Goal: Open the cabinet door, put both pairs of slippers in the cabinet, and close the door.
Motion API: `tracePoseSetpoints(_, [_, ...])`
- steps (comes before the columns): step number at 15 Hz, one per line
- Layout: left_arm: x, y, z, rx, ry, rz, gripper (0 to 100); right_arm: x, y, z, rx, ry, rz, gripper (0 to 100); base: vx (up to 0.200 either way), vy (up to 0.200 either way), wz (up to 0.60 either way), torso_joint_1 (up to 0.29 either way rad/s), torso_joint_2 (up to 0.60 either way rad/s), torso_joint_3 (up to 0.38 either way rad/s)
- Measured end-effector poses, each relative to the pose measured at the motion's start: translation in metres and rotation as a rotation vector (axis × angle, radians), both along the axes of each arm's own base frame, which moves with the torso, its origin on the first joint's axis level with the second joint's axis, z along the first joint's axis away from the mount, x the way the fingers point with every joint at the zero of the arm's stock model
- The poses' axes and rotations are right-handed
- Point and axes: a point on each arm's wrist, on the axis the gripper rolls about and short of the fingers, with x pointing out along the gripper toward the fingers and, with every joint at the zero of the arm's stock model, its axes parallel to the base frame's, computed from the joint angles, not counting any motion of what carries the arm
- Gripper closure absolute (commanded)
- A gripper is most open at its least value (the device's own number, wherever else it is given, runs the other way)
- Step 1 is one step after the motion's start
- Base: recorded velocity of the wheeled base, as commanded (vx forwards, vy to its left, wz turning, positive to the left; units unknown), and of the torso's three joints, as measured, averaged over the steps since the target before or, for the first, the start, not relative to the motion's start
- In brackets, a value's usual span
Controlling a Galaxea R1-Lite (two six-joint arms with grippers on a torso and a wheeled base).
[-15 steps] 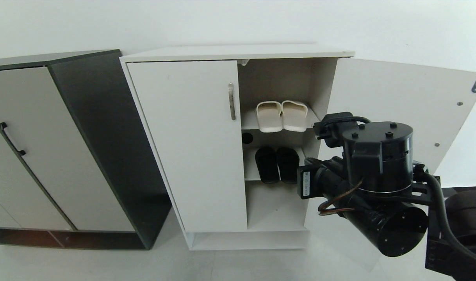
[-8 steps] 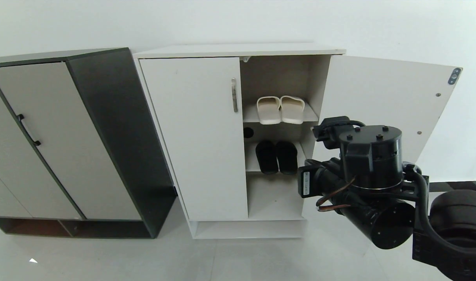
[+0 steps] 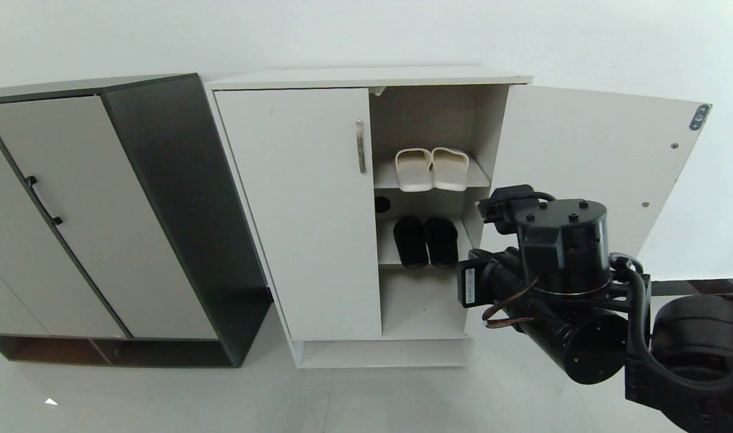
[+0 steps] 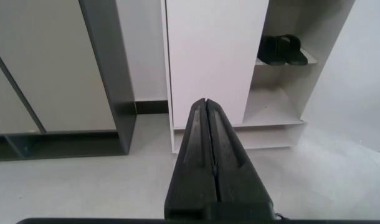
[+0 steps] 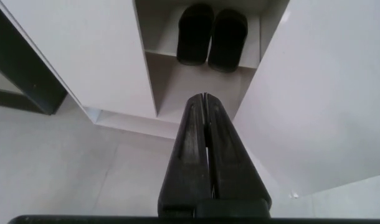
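The white cabinet point(image 3: 366, 78) has its right door point(image 3: 588, 162) swung wide open and its left door point(image 3: 300, 210) closed. A cream pair of slippers point(image 3: 432, 169) lies on the upper shelf. A black pair of slippers point(image 3: 426, 242) lies on the shelf below it. My right arm point(image 3: 558, 270) hangs in front of the open door, low and to the right of the shelves. My right gripper point(image 5: 205, 98) is shut and holds nothing, below the black slippers point(image 5: 212, 34). My left gripper point(image 4: 205, 102) is also shut and holds nothing, low before the closed door point(image 4: 212, 56).
A dark grey cabinet point(image 3: 162, 180) with a black handle point(image 3: 41, 201) stands to the left, leaning close to the white one. The open door point(image 5: 327, 93) juts out on the right. Bare grey floor point(image 3: 282, 397) lies in front of both cabinets.
The head view has pulled back and shifted, so the cabinets look smaller; that is the camera. My right arm has sunk slightly. Slippers and doors stay as they were.
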Motion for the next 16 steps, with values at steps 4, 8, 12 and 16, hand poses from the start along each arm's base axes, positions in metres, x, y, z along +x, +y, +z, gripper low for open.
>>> tracePoseSetpoints(4, [0.0000,0.0000,-0.0001,-0.001,0.001,0.000,100,0.0004,-0.0010,-0.0029,-0.016,0.006,-0.001,100,0.000,0.000,0.00,0.001,-0.05,-0.053])
tracePoseSetpoints(8, [0.0000,0.0000,-0.0002,-0.001,0.002,0.002,100,0.0018,-0.0016,-0.0051,-0.027,0.011,-0.004,100,0.000,0.000,0.00,0.037,-0.28,-0.339])
tracePoseSetpoints(12, [0.0000,0.0001,0.0000,-0.001,0.000,0.001,100,0.0021,-0.0011,-0.0051,-0.025,0.009,-0.005,100,0.000,0.000,0.00,0.075,-0.51,-0.355])
tracePoseSetpoints(16, [0.0000,0.0000,0.0000,-0.001,0.000,0.002,100,0.0018,-0.0007,-0.0053,-0.025,0.010,-0.003,100,0.000,0.000,0.00,0.135,-0.46,-0.333])
